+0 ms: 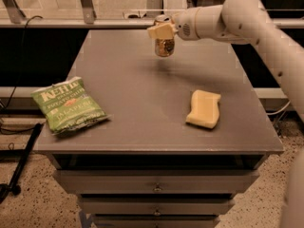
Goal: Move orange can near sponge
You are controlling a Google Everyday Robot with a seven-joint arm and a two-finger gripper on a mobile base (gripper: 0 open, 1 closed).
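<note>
The orange can (164,45) is upright at the far middle of the grey table (142,103), its silver top just showing, and it seems lifted a little above the surface. My gripper (161,30) comes in from the right and is shut on the can near its top. The pale yellow sponge (204,109) lies flat on the right side of the table near the front, well apart from the can.
A green chip bag (68,105) lies at the front left of the table. Drawers (155,188) sit under the table front. A rail and metal posts (85,4) run behind the far edge. A black cable (23,37) hangs at the left.
</note>
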